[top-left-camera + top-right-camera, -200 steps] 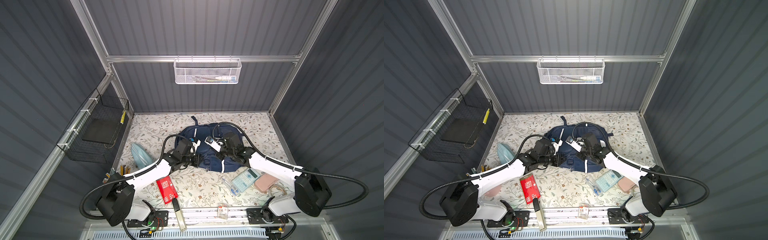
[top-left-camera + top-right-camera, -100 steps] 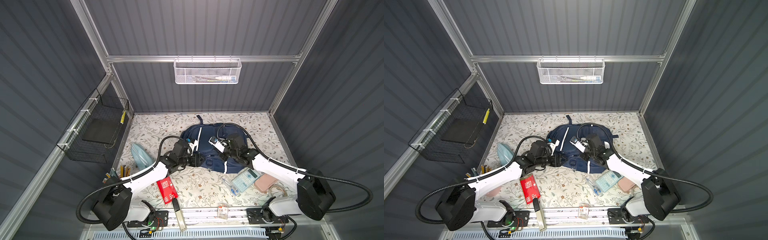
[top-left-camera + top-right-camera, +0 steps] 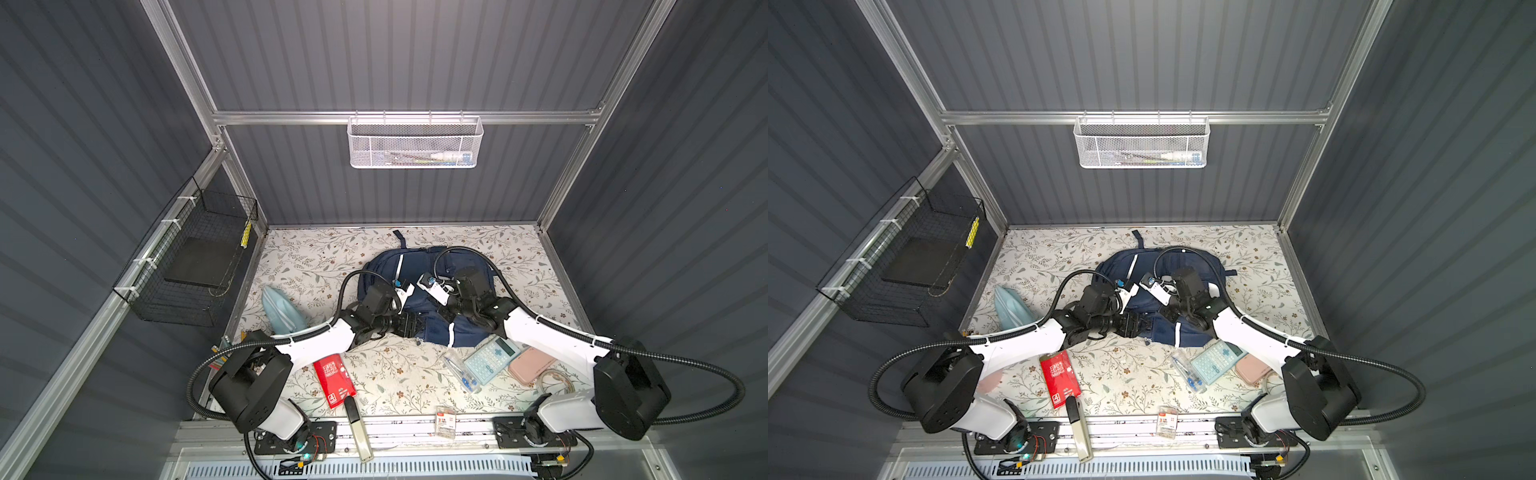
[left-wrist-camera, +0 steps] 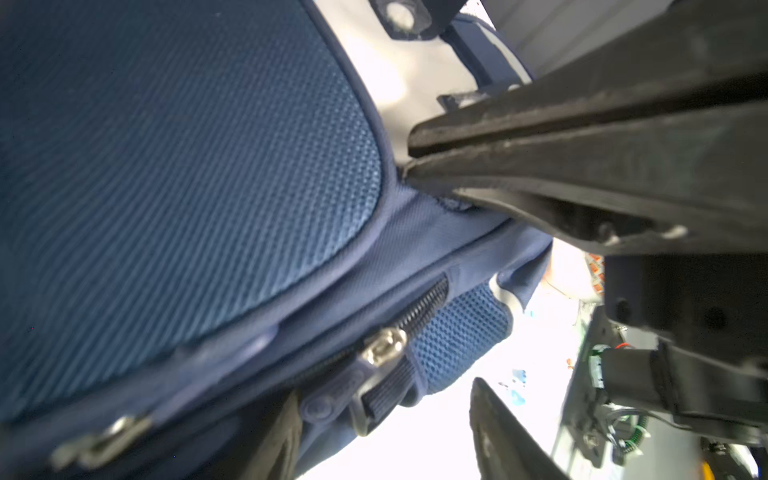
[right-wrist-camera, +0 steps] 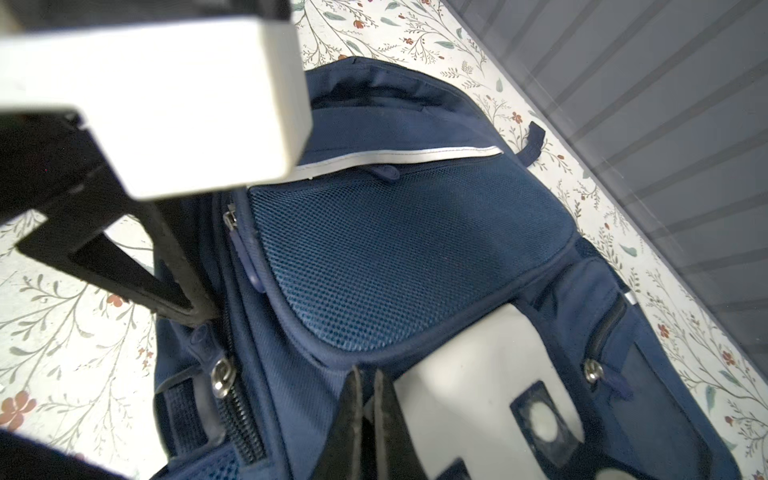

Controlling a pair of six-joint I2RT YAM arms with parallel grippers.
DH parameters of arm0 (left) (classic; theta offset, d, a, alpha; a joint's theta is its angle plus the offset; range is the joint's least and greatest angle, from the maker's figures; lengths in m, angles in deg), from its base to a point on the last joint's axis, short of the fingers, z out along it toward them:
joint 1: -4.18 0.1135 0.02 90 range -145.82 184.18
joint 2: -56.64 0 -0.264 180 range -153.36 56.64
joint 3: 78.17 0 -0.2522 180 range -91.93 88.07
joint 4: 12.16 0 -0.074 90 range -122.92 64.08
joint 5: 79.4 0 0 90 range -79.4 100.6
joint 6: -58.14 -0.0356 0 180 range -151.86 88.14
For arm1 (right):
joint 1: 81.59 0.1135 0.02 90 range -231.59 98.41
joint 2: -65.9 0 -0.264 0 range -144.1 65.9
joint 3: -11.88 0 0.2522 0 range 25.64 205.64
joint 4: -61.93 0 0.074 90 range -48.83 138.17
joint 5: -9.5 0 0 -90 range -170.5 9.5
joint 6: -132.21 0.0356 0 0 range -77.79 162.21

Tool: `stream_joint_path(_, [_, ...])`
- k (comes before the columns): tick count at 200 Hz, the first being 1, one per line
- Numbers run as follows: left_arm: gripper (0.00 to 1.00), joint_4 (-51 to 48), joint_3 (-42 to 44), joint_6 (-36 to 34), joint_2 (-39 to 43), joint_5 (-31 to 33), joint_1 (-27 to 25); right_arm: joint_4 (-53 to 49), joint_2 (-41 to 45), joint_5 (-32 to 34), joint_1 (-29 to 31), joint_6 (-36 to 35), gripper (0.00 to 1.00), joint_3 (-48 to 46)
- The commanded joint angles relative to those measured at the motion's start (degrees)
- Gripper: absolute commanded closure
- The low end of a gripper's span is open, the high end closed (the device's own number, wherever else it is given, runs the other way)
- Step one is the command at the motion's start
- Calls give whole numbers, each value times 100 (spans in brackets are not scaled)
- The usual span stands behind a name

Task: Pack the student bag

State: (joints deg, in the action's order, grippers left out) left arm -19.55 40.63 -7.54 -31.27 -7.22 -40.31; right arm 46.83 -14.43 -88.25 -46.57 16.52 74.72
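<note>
We see the navy-blue fabric backpack [image 3: 382,270] mid-frame on the floral bench [image 3: 316,257]. Our right pincer [image 5: 368,376] pinches its seam; our left pincer [image 4: 384,386] gapes around a metal zip slider [image 4: 380,347]. That thin pinch could slip.

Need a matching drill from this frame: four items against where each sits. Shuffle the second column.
Items
1. student bag
2. red booklet
3. calculator
4. white mesh basket

Places
a. front of the table, right side
b. hung on the back rail
c. middle of the table
d. front of the table, left side

Pairs: 1-c, 2-d, 3-a, 4-b
</note>
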Motion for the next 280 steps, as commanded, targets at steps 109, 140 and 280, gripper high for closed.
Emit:
stream_joint_path(109, [95, -153, -108, -179, -78, 252, -64, 539, -56, 79, 147, 170, 100, -69])
stream_joint_path(140, [87, -26, -25, -171, -42, -48, 71, 545, 31, 58, 145, 141, 100, -170])
stream_joint_path(280, [100, -801, -285, -183, 38, 117, 81, -396, 551, -199, 588, -747, 58, -320])
